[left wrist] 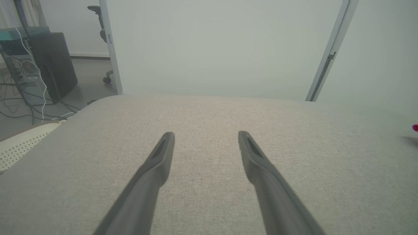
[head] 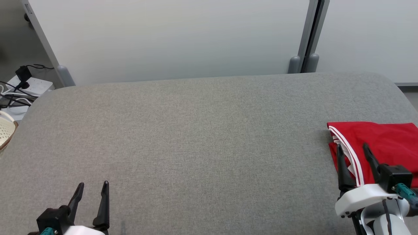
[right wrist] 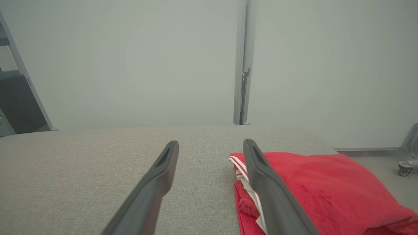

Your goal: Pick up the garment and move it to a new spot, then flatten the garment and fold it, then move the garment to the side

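Finds the garment [head: 385, 143] folded into a compact red rectangle, white-striped hem turned toward the middle. Lies at the right-hand edge of the grey tabletop [head: 196, 137], partly cut off by the side of the head view. Looks folded and set aside already, so reads as the last step of the task, at or near its finish.

Shows the right end effector [head: 351, 147] spread wide and gripping nothing, straddling the striped left edge of the garment: one finger over bare grey cloth, the other over red fabric. Cannot say whether the tips touch the fabric or hang just above it. Suggests a release posture, parted to avoid dragging the fold apart. Calls for a straight lift away, to keep from snagging the hem and undoing the fold.

Places the left end effector [head: 93, 183] low at the near left, likewise spread and empty, well apart from the garment over bare tabletop. Presumably kept clear as unneeded for a sideways shift.

Beyond the left edge, catches a pale perforated basket [head: 6, 130] and a power strip [head: 31, 85] with cables on the floor. Behind, pale partition panels [head: 179, 39].
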### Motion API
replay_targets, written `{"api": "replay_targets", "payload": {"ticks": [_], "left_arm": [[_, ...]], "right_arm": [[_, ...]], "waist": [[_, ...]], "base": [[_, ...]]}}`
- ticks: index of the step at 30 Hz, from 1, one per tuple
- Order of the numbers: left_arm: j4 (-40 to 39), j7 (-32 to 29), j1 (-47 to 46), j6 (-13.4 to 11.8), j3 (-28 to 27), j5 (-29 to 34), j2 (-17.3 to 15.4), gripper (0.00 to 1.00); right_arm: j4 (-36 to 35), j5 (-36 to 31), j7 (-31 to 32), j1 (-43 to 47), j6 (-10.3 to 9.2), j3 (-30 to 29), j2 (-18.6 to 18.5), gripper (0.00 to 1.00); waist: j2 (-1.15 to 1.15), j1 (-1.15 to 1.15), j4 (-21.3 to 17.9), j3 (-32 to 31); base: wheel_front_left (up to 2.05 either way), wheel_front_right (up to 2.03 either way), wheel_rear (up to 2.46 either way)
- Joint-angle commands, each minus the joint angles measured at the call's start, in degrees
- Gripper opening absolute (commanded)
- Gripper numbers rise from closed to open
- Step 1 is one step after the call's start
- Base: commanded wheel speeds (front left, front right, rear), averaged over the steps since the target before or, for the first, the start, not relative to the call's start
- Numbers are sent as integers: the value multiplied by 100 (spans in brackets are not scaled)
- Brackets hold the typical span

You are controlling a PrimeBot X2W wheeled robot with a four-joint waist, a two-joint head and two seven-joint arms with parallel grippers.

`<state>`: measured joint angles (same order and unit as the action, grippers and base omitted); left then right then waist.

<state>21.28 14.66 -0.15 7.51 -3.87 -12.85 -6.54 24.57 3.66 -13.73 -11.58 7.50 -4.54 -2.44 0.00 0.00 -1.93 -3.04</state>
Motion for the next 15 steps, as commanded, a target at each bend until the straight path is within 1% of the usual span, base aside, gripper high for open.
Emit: {"api": "replay_targets", "payload": {"ticks": [1, 8, 9, 13, 15], "left_arm": [[-104, 34, -123, -2, -242, 53, -69, 100], [-158, 34, -66, -2, -227, 119, -49, 100], [-5, -1, 101, 0, -59, 65, 42, 0], [246, -18, 215, 0, -61, 32, 170, 0], [251, -43, 198, 0, -73, -26, 172, 0]], "right_arm": [[-131, 26, -102, -62, -1, 164, -44, 100], [-79, 45, -120, 11, -1, 202, -44, 100], [49, 4, -44, 102, 0, 61, 4, 0], [287, 32, -22, 320, 0, 55, 82, 0], [295, 93, 7, 305, 0, 36, 81, 0]], "waist": [[0, 0, 3, -17], [0, 0, 3, -40], [0, 0, 4, -40], [0, 0, 4, -41], [0, 0, 6, -39]], "base": [[0, 0, 0], [0, 0, 0], [0, 0, 0], [0, 0, 0], [0, 0, 0]]}}
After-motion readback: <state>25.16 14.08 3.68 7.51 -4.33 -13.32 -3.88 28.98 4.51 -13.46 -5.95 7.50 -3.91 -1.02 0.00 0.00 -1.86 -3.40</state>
